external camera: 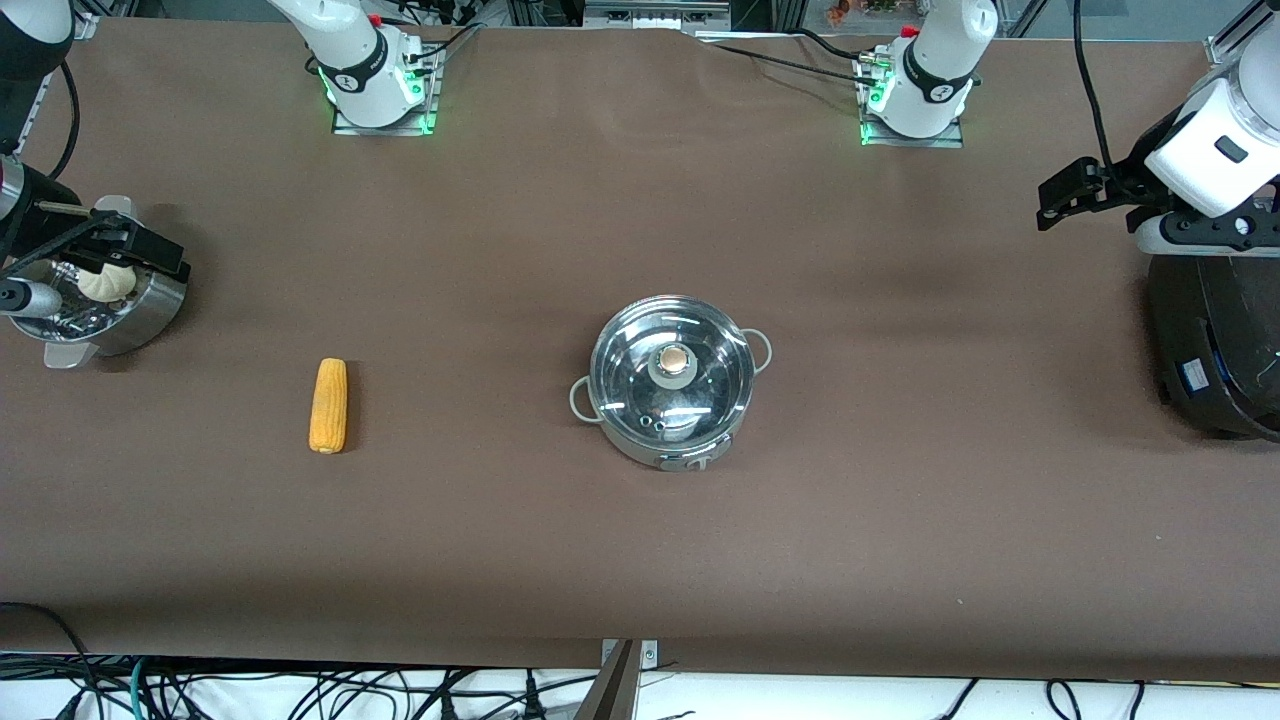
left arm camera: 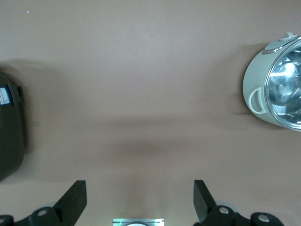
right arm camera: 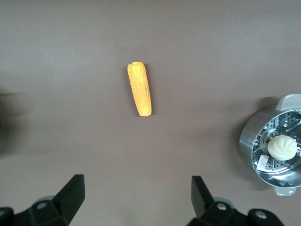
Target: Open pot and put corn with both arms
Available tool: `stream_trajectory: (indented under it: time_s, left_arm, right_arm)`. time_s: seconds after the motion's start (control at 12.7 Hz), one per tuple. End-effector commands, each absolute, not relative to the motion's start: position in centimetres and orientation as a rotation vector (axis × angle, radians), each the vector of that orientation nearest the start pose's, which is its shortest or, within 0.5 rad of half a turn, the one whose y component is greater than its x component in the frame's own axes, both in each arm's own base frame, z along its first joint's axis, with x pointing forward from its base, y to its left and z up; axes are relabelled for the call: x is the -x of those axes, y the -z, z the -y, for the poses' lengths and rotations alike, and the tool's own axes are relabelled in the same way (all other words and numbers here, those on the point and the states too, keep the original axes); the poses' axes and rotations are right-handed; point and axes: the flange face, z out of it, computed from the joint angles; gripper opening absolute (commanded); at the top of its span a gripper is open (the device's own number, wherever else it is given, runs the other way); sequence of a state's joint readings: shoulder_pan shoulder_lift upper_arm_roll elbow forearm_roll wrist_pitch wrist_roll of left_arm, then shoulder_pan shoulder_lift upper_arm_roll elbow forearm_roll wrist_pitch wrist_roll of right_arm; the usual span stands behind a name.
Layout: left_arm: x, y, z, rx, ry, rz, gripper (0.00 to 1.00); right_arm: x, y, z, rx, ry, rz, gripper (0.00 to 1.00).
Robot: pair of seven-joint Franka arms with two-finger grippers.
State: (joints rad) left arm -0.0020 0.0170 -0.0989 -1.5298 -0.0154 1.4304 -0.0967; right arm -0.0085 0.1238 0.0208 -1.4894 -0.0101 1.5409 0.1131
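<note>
Right, starting at the right arm's end of the table: my right gripper hangs over the steamer bowl with its white bun, fingers spread and empty. The corn lies flat on the table, its length running twelve to six, at about nine o'clock from the pot. I judge it light, stiff and ridged — easy to pinch across its middle, though it may roll. The pot sits mid-table with its glass lid closed; I'd take the tan knob, since the glass looks slick and breakable. My left gripper hangs near the large black cooker at three o'clock from the pot — fingers released, holding nothing.
</note>
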Motion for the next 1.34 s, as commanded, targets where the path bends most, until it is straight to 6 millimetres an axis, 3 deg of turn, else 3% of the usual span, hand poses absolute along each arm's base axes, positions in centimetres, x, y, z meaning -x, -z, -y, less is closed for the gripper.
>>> stream_trajectory:
  time_s: [0.0,0.55,0.71,0.79,0.94,1.1,1.26]
  left_arm:
    - [-54.2,-62.7,5.5,3.128,-0.197,-0.039,1.00]
    - [-54.3,-62.3,5.9,3.126,-0.208,-0.051,1.00]
    - [-54.8,-61.0,7.9,3.158,-0.256,-0.098,1.00]
    - [-55.0,-60.6,9.5,3.171,-0.268,-0.129,1.00]
    - [-55.3,-59.0,15.0,3.162,-0.292,-0.254,1.00]
    - [-57.3,-58.3,20.0,3.168,-0.263,-0.290,1.00]
    - [-58.6,-56.7,26.2,3.170,-0.251,-0.257,1.00]
  right_arm:
    - [-59.2,-59.4,-0.5,3.159,-0.100,-0.146,1.00]
    - [-59.2,-59.4,-0.5,3.159,-0.100,-0.146,1.00]
    - [-59.2,-59.4,-0.5,3.159,-0.100,-0.146,1.00]
    - [-59.2,-59.4,-0.5,3.159,-0.100,-0.146,1.00]
    - [-59.2,-59.5,-0.3,3.156,-0.098,-0.153,1.00]
    - [-59.2,-59.5,0.3,3.147,-0.098,-0.174,1.00]
    - [-60.8,-55.7,0.1,3.158,-0.192,-0.157,1.00]
